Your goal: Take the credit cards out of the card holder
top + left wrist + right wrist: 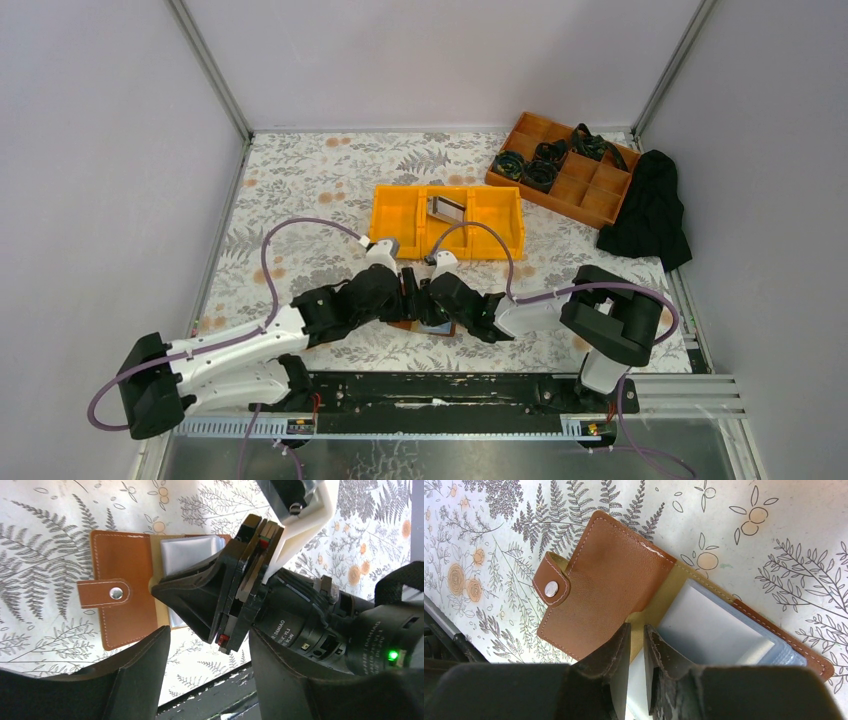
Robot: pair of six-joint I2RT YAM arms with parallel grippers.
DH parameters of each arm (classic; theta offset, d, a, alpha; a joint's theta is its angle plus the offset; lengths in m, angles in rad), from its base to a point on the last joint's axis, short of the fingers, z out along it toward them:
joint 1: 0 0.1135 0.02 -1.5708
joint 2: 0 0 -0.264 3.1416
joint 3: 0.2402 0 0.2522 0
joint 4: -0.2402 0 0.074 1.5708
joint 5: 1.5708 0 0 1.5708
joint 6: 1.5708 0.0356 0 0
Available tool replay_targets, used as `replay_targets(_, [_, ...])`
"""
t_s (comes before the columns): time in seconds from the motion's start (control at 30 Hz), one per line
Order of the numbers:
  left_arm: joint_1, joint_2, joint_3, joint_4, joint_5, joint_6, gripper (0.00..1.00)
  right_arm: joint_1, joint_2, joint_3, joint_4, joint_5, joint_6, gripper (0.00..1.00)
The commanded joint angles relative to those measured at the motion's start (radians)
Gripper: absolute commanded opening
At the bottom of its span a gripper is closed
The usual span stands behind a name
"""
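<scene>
While my right claw (pixel 637 630) is almost shut, with nothing in it, at the fold of the open card holder (pixel 609 590), which lies lengthwise left to right between my arms, my left claw (pixel 209 635) gapes empty just left of it.

card holder (pixel 609 585): tan-brown (white stitching) | tablecloth (pixel 774 540): white, grey ferns, orange flowers | bin (pixel 400 215): yellow
</scene>
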Motion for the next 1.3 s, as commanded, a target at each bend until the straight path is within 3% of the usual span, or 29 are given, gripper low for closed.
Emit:
replay_targets(0.0, [-0.008,0.014,-0.060,0.134,0.088,-0.007,0.66,0.001,0.019,-0.023,-0.035,-0.022,0.011,0.24])
replay_targets(0.17, [-0.007,0.070,-0.123,0.193,0.111,-0.056,0.65,-0.002,0.011,-0.031,-0.019,-0.035,0.016,0.24])
replay_targets(0.5, [0.005,0.038,-0.261,0.316,0.087,-0.092,0.61,-0.021,-0.025,-0.078,0.074,-0.105,0.046,0.23])
replay_targets(0.63, [0.022,0.084,-0.286,0.354,0.104,-0.098,0.52,-0.033,-0.067,-0.097,0.071,-0.106,0.050,0.22])
replay_targets(0.83, [0.036,0.146,-0.282,0.363,0.100,-0.100,0.65,-0.041,-0.102,-0.114,0.049,-0.090,0.048,0.22])
replay_targets(1.07, [0.057,0.096,-0.314,0.387,0.098,-0.086,0.68,-0.071,-0.174,-0.154,0.075,-0.098,0.051,0.22])
replay_targets(1.27, [0.092,0.149,-0.342,0.425,0.106,-0.085,0.69,-0.073,-0.212,-0.155,0.060,-0.095,0.048,0.23])
